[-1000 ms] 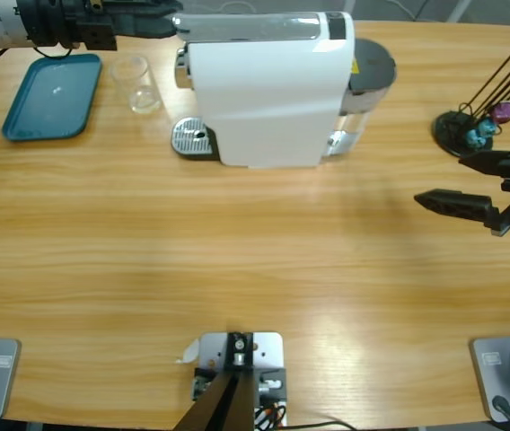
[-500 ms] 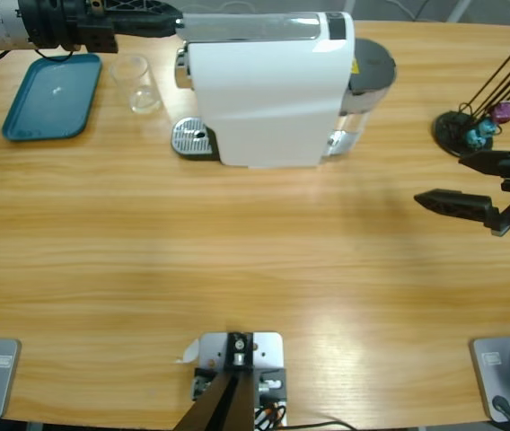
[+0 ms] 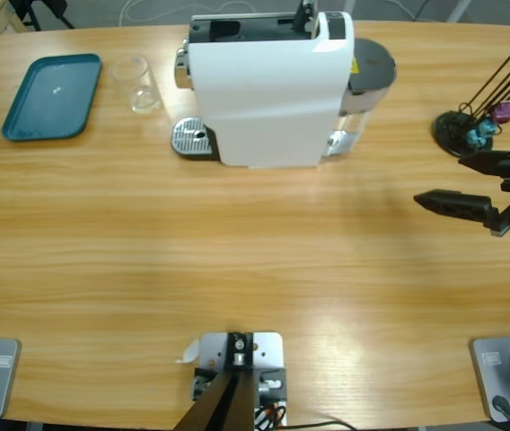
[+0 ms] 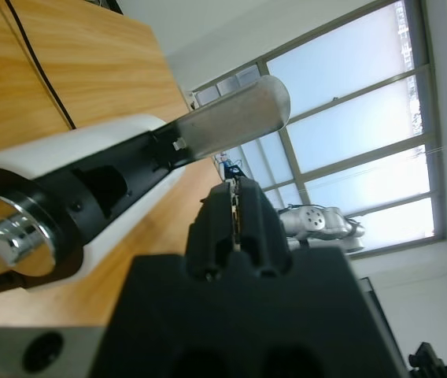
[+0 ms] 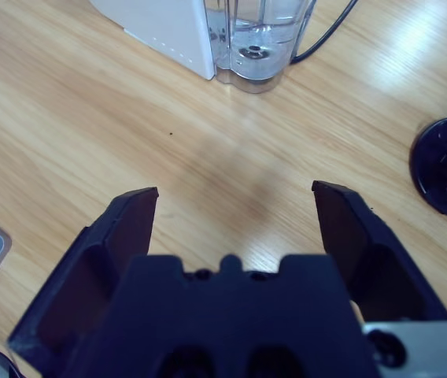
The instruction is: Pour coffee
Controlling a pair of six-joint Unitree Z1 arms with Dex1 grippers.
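My left claw point(image 4: 238, 206), jaws pressed together, hangs beside the machine's point(image 3: 268, 90) raised lever point(image 4: 231, 122); my right claw point(image 5: 235, 228) gapes over bare table point(image 3: 237, 260). Coffee: I cannot tell where.

No readable text, brand name, number or sign appears in any view. The white coffee machine point(image 3: 268, 90) carries a small yellow sticker point(image 3: 356, 65) near its water tank, but whatever is printed on it is too small to make out. The teal tray point(image 3: 52, 96) shows only a pale glint, not lettering.
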